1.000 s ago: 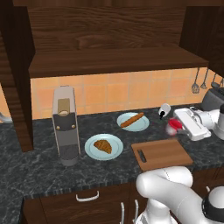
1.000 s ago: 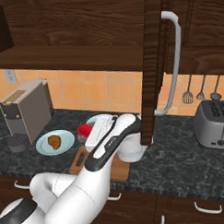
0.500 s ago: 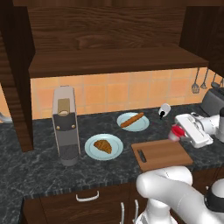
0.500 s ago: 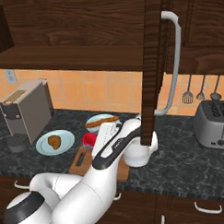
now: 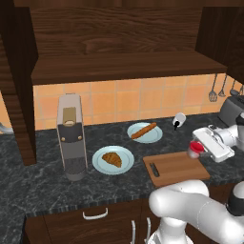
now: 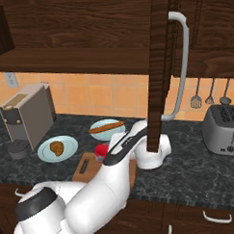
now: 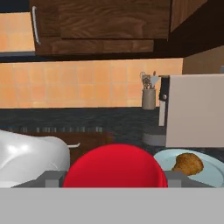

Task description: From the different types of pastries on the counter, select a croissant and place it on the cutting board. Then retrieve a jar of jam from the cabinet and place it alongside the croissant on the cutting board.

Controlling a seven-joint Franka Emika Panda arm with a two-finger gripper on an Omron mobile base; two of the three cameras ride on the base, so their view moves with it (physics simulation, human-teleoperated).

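Currently gripper (image 5: 199,147) clamped on the jar of jam (image 5: 194,149), held sideways just above the right end of the cutting board (image 5: 177,168). Red lid filling the bottom of the hand view (image 7: 114,166), dark finger bodies flanking it on either side.

Handling guess on the jar: rigid, probably glass, smooth sides, so slip-prone and breakable if dropped; moderately heavy for its size. Best hold across the body at the label band, not on the lid. Looks tilted in the base views, so needs righting before set-down, and a low release rather than a drop.

Board itself bare, slot handle at its left end. Croissant (image 5: 112,159) not on the board: sitting on a pale-blue plate (image 5: 101,163) left of the board, near it but apart. Same croissant on its plate at lower right of the hand view (image 7: 188,163). Judgement: croissant step not done, jam going down first.

Breadstick (image 5: 143,130) on a second plate (image 5: 154,137) behind the board's left end. Small shaker (image 5: 178,120) behind the board's right end. Coffee machine (image 5: 71,138) well left of the board, past the croissant plate. Toaster (image 6: 226,130) well right of the board. Cabinet (image 5: 124,45) shelf above and behind the board, door (image 6: 162,68) swung open.
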